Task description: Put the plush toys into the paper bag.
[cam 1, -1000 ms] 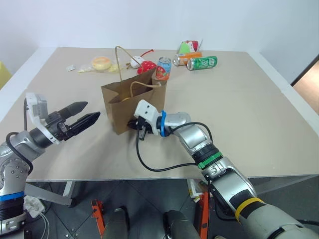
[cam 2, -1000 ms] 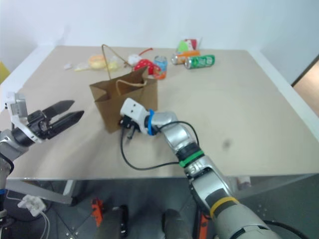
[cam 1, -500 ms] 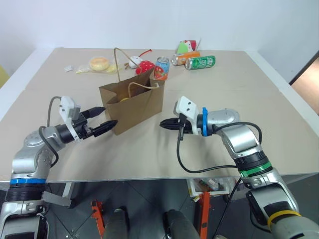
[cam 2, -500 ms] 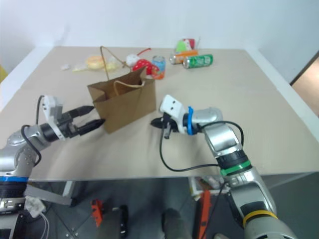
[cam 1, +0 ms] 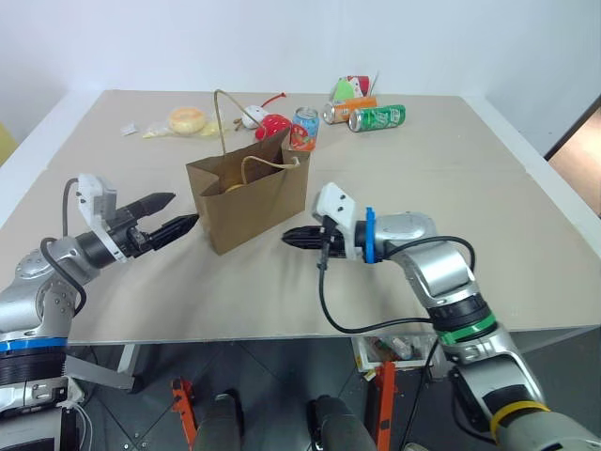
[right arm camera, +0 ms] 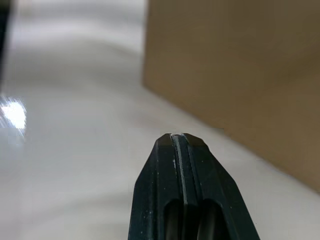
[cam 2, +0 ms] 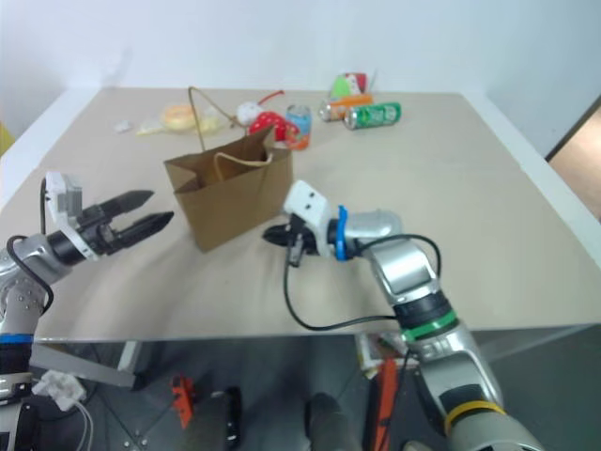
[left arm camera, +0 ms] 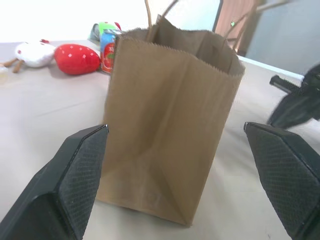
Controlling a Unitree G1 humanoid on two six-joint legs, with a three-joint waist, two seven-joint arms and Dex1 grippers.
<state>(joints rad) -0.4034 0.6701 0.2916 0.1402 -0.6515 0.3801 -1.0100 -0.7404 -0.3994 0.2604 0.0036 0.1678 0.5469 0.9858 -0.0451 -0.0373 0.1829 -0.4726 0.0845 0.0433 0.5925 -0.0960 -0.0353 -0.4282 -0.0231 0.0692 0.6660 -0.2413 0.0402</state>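
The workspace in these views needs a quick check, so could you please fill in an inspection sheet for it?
Surface: beige table, bare near the front.
Job's things: paper bag upright and open, something yellow inside; strawberry plush, white plush; brown plush: nothing seen.
Clutter: three cans, yellow item at the far edge.
Grippers: left gripper open, empty, facing the bag; right gripper shut, empty, beside it.
Cables: black cable looping under the right wrist.
Surroundings: white wall.

Strawberry plush [cam 1: 276, 125], drink cans [cam 1: 379, 117] on table [cam 1: 526, 235].
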